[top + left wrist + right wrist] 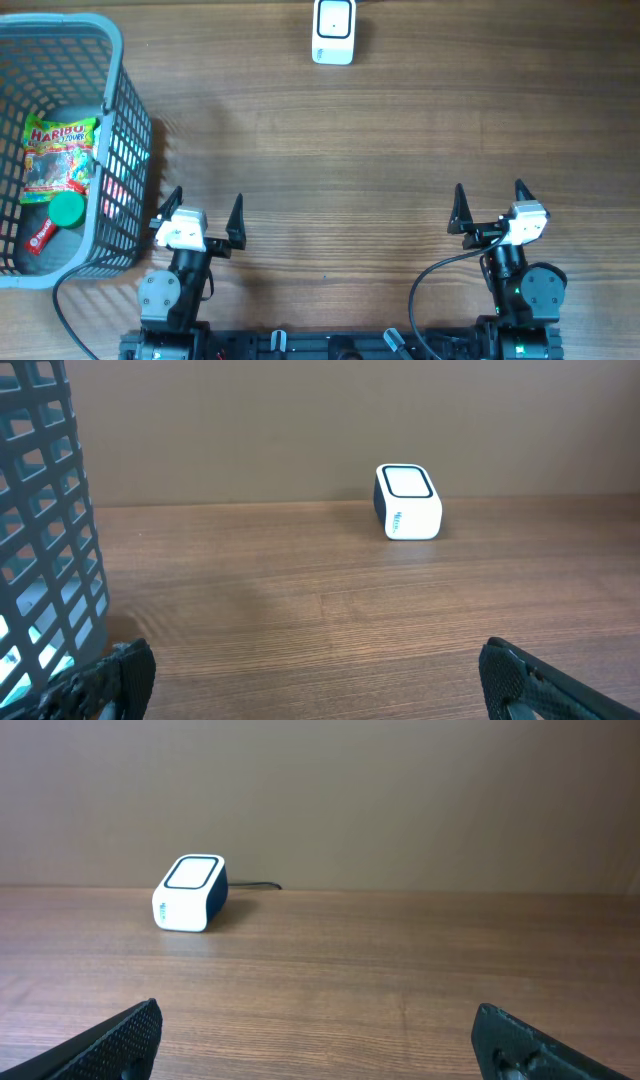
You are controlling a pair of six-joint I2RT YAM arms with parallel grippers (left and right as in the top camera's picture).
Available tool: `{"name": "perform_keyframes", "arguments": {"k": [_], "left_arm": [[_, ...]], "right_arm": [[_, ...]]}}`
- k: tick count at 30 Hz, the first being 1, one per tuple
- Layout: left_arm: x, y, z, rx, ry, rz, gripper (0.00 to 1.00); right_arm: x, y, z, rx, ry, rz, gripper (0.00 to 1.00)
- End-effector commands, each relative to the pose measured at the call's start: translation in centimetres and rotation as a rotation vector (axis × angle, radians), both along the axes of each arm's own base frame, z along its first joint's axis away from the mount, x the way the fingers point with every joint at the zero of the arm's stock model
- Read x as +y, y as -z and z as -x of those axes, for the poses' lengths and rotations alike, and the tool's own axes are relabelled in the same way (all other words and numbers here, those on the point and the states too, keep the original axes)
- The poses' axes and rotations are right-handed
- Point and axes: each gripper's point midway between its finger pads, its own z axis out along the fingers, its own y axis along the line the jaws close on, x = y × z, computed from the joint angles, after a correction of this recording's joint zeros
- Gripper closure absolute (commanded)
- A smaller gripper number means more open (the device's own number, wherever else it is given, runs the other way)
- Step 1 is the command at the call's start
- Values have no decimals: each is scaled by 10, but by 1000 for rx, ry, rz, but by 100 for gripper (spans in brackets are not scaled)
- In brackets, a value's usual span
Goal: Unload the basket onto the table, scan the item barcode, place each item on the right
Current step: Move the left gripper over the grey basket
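Haribo bag (pixel 60 155) lies flat inside the grey basket (pixel 113 70) at the left edge of the table (pixel 350 140), with a green cap (pixel 67 209) and a red pack (pixel 40 237) just beside it on the near side. White scanner (pixel 333 30) sits at the far middle, well apart from the basket. Left gripper (pixel 208 195), next to the basket, and right gripper (pixel 490 187) both have their jaws spread wide and hold nothing.
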Motion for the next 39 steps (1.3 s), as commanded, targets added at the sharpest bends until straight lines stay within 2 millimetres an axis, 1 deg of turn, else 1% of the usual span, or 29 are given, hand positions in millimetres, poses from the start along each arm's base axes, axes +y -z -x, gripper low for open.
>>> {"name": "perform_keyframes", "arguments": {"k": [1,21,22,24,25,26,27,28,29,31,32,33,34,35,37,38,39], "left_arm": [[1,2,0,1,-2,6,0],[-1,0,0,-5,9,8,0],[-8,0,1,-6,48,16,0],[-28,-8,7,-36,169,21,0],[-42,-11,12,-37,257,26,0],[-49,-16,16,-41,304,29,0],[-54,-28,20,-43,335,45,0],[-54,-37,20,-43,335,54,0],[-54,-51,20,-42,335,54,0],[-54,-88,16,-54,335,52,0],[-53,-115,9,-55,326,52,0],[-52,-131,2,-43,314,53,0],[-48,-154,-11,16,281,55,0],[-43,-172,-24,99,242,57,0],[-43,-203,-41,270,229,61,0],[-47,-214,-47,347,251,70,0],[-47,-219,-55,406,242,72,0]], "right_arm": [[-2,-1,0,-3,14,-13,0],[-2,-1,0,-3,14,-13,0],[-2,-1,0,-3,14,-13,0],[-2,-1,0,-3,14,-13,0],[-2,-1,0,-3,14,-13,0],[-2,-1,0,-3,14,-13,0],[-2,-1,0,-3,14,-13,0],[-2,-1,0,-3,14,-13,0],[-2,-1,0,-3,14,-13,0],[-2,-1,0,-3,14,-13,0],[-2,-1,0,-3,14,-13,0],[-2,-1,0,-3,14,-13,0],[-2,-1,0,-3,14,-13,0],[-2,-1,0,-3,14,-13,1],[-2,-1,0,-3,14,-13,0],[-2,-1,0,-3,14,-13,0],[-2,-1,0,-3,14,-13,0]]}}
